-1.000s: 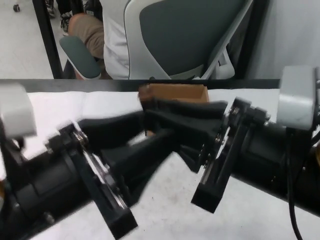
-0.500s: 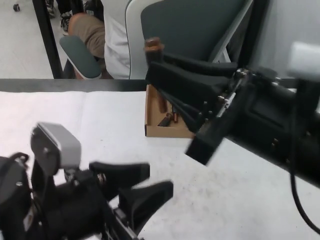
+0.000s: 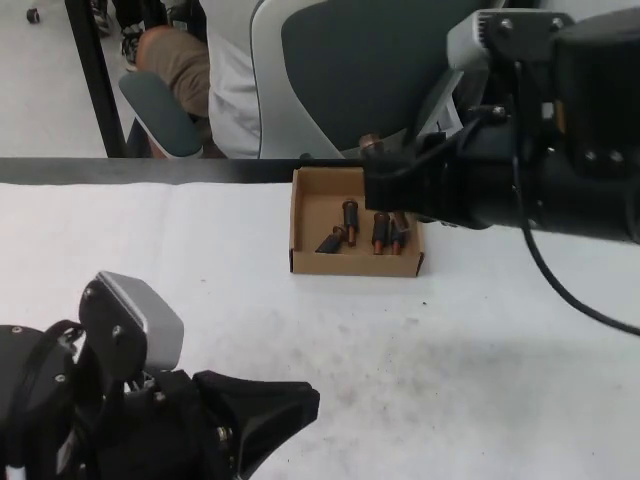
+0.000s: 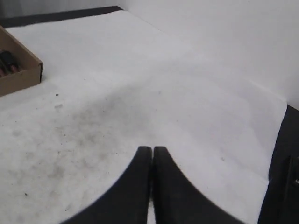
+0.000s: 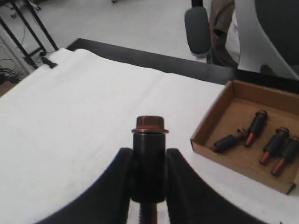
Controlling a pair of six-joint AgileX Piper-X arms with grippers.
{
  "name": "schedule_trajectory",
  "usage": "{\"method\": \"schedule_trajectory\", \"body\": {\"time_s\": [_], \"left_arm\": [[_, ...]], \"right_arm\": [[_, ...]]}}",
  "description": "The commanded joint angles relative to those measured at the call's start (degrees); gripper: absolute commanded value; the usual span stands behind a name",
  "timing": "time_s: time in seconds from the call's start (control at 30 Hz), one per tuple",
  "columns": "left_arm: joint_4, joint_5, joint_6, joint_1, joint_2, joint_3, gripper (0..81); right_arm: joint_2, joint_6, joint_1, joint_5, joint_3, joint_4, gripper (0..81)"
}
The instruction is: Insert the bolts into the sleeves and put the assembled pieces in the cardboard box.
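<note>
My right gripper (image 5: 149,157) clamps a black sleeve (image 5: 149,151) upright, copper bolt (image 5: 149,124) head on top, above the white cover (image 5: 93,98), near the cardboard box (image 5: 232,108) holding four assembled pieces (image 5: 256,125); my left gripper (image 4: 152,156) is closed and empty

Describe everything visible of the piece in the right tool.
A black cylindrical sleeve carries a copper-coloured bolt, metal by its look: flanged head on one end, thread showing at the other. The right tool clamps the sleeve between two black fingers, over the white bench cover, apart from the brown cardboard box.
</note>
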Motion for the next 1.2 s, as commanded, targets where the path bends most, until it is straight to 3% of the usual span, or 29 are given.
{"method": "schedule_trajectory", "body": {"time_s": [0.0,0.6,1.17], "left_arm": [[-0.3,-1.8,1.6,-0.2,-1.9,-0.2,0.8],[6.3,-4.1,1.1,-0.2,-5.6,-0.2,0.8],[6.5,-4.1,1.5,-0.2,-5.6,0.1,0.8]], "right_arm": [[2.5,0.3,-1.3,-1.8,-2.3,2.2,0.3],[31.8,0.3,-4.7,-5.2,-24.9,6.5,0.3],[51.5,0.3,-8.5,-8.4,-49.5,17.0,0.3]]}}
